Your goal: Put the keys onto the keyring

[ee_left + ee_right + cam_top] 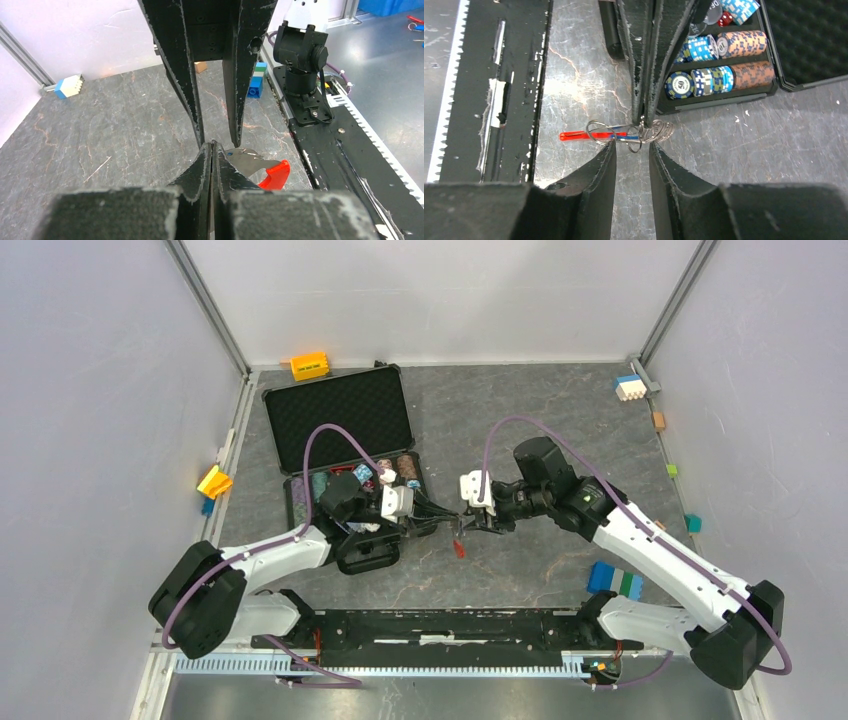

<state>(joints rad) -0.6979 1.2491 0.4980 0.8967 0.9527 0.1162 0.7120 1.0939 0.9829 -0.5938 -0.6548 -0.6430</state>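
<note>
The keyring (659, 131) is a cluster of thin silvery rings with a red flat strip (579, 135), held well above the grey table. A thin blue key edge (628, 136) lies along the strip among the rings. My left gripper (212, 146) is shut on the keyring's metal; a flat silvery piece (250, 161) and the red strip (274, 173) stick out to its right. My right gripper (632, 146) is open, its fingertips (613, 148) straddling the rings from the opposite side. In the top view both grippers (441, 525) (470, 526) meet at mid-table, with the red strip (459, 548) hanging below them.
An open black case (340, 415) with poker chips (704, 80) lies just behind the left arm. A blue-green block (614, 581) sits near the right arm's base, and small blocks (309, 365) (629, 387) lie along the walls. The black base rail (450, 625) runs along the near edge.
</note>
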